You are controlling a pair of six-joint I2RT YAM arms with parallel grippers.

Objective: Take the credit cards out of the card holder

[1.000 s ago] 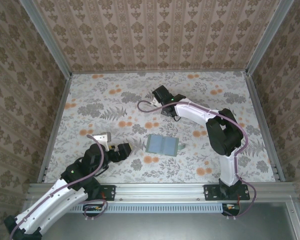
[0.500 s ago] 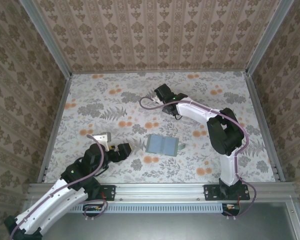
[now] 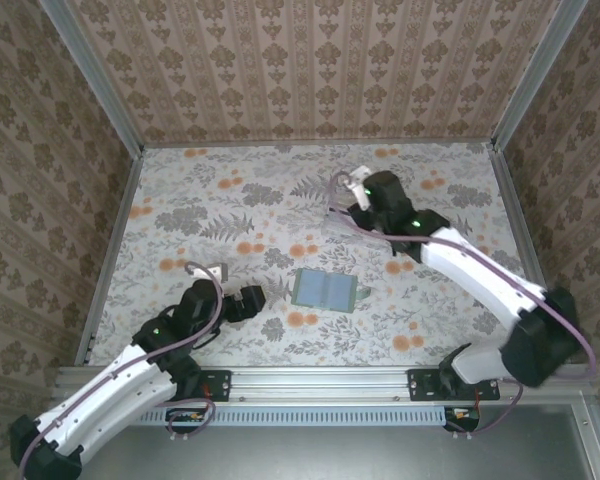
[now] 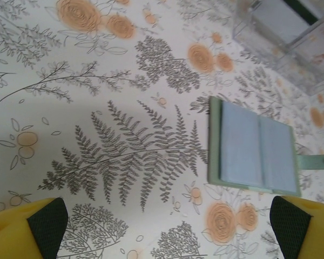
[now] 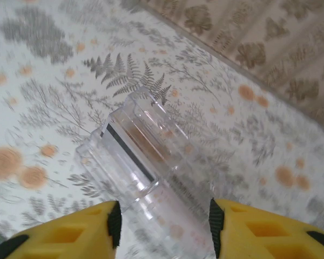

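Card holder (image 4: 254, 148) lies open mid-desk, just right of the left end effector (image 4: 167, 229), spread wide as if ready for it, while farther off the right end effector (image 5: 162, 226) hangs parted over the clear tray (image 5: 170, 121), seemingly dropping off a striped credit card (image 5: 130, 154).

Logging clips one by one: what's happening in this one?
The wallet lies open on the table. The left fingers, spread wide, hover beside it without touching. The right fingers hang apart over a clear tray farther back, with a dark-striped card lying in the tray.
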